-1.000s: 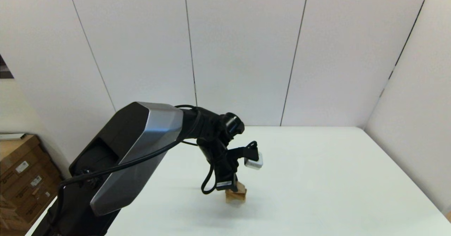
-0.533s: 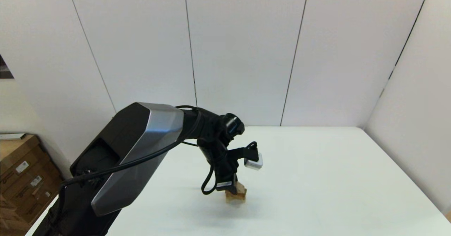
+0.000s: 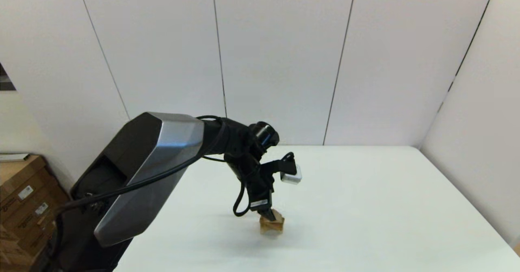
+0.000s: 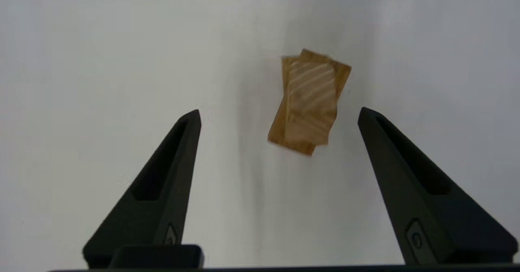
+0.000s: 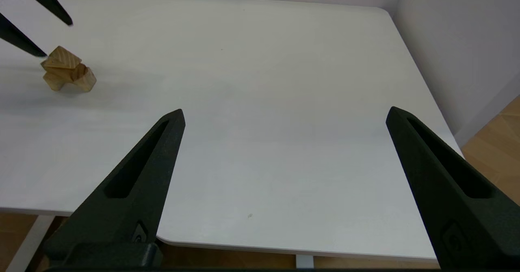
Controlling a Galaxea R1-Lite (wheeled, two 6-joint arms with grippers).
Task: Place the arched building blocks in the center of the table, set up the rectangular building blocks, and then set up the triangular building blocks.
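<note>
Left gripper (image 4: pixel 279 115): fingers spread, just above the stack
Blocks: wedge (image 5: pixel 61 57) atop bar (image 5: pixel 67 72), arch (image 5: pixel 55 81) beneath, mid-table (image 3: pixel 365 207)
Right gripper (image 5: pixel 284 115): fingers apart, parked near right edge
Boxes (image 3: pixel 24 207): far left, off the table

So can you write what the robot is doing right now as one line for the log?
left gripper: open, above block stack | stack: triangular block on top, arched block at bottom, on table | right gripper: open, parked at table edge

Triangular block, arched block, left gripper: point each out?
triangular block (image 5: pixel 61 57): right wrist view, on its top sloped face, at the stack's top.
arched block (image 5: pixel 86 79): right wrist view, on its near leg at the stack's base.
left gripper (image 4: pixel 279 115): left wrist view, midway between the open fingertips.
</note>
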